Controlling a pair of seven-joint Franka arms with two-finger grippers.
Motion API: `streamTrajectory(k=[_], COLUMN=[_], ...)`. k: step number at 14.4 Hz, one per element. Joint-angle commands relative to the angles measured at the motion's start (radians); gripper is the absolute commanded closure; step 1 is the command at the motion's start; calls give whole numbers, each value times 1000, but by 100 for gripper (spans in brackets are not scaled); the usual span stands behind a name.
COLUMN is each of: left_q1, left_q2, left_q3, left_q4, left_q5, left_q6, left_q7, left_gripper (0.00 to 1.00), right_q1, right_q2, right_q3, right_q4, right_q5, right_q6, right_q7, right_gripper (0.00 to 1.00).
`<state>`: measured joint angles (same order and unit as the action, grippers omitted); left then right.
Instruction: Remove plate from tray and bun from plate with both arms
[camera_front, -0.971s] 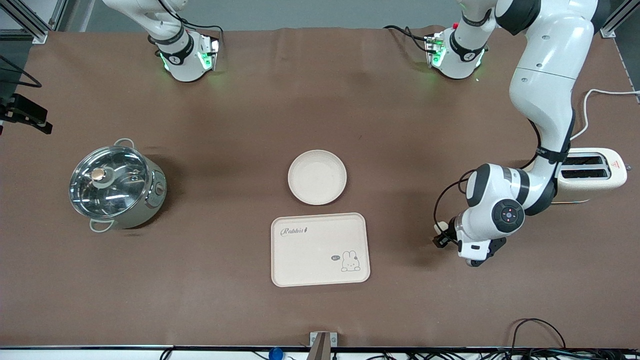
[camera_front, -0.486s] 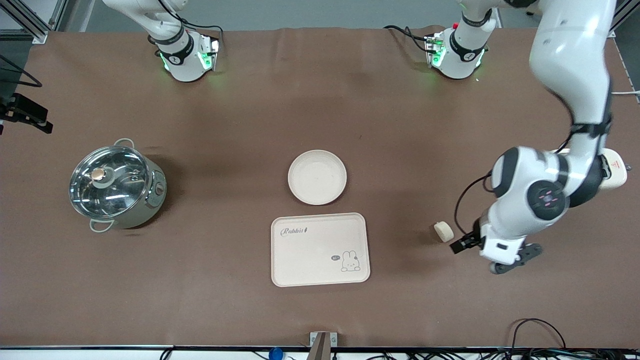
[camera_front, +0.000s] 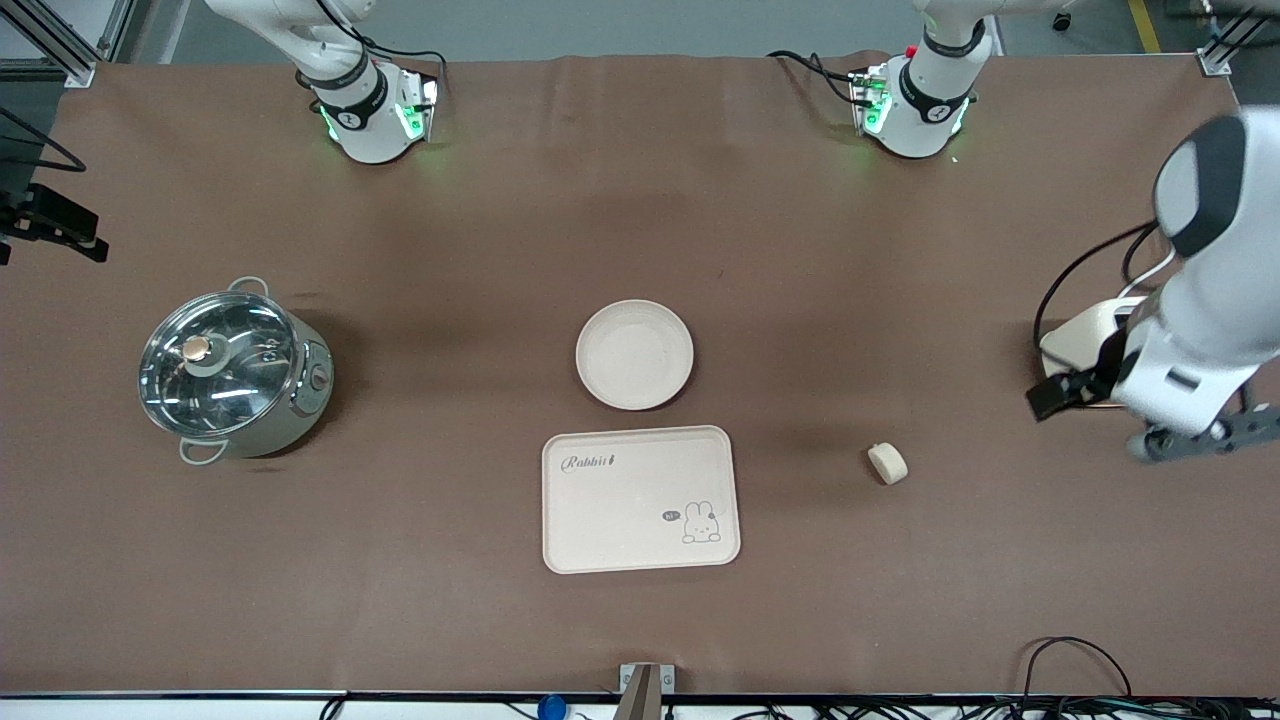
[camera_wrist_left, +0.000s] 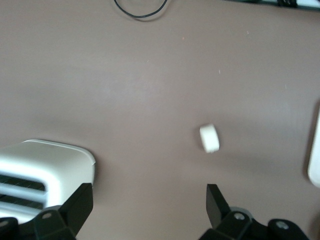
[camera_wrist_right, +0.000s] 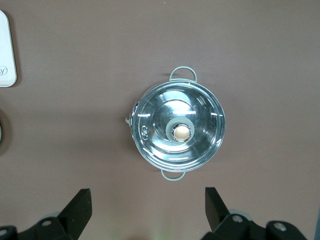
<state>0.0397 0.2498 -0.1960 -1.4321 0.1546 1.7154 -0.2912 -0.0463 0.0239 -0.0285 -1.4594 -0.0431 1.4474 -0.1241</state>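
Observation:
The round cream plate (camera_front: 634, 354) lies on the brown table, just farther from the front camera than the rabbit tray (camera_front: 640, 498). The small pale bun (camera_front: 887, 463) lies alone on the table beside the tray, toward the left arm's end; it also shows in the left wrist view (camera_wrist_left: 209, 138). My left gripper (camera_front: 1056, 395) hangs open and empty over the table's edge by the toaster (camera_front: 1085, 338), well apart from the bun; its jaws (camera_wrist_left: 150, 212) stand wide. My right gripper (camera_wrist_right: 148, 212) is open and empty, high over the table near the pot (camera_wrist_right: 177, 127); its fingers show at the left edge of the front view.
A steel pot with a glass lid (camera_front: 232, 372) stands toward the right arm's end. The white toaster (camera_wrist_left: 42, 172) is partly hidden by the left arm. Cables lie along the table's near edge (camera_front: 1075, 665). The tray's edge shows in both wrist views (camera_wrist_right: 6, 50).
My left gripper has drawn away from the bun and swung toward the left arm's end, over the toaster. The bun stays on the table. Plate, tray and pot have not moved.

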Motion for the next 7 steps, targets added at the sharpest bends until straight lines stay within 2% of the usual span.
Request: streamTrajectory(k=[1, 4, 7], left_q1=[8, 12, 11], left_q2=[-113, -194, -303], left_q3=[-11, 4, 24], left_q4=[-39, -69, -190], left_q5=[-62, -116, -161], left_q6=[-97, -109, -105], left_q7=[98, 165, 172], left_gripper=[0, 0, 0], right_q1=[-4, -7, -6], right_q2=[-16, -15, -16], right_q3=[4, 6, 6], right_q4=[-16, -16, -18], right_q5=[22, 22, 23], right_q6=[-1, -1, -2], right_q7=[14, 14, 14], right_gripper=[0, 0, 0])
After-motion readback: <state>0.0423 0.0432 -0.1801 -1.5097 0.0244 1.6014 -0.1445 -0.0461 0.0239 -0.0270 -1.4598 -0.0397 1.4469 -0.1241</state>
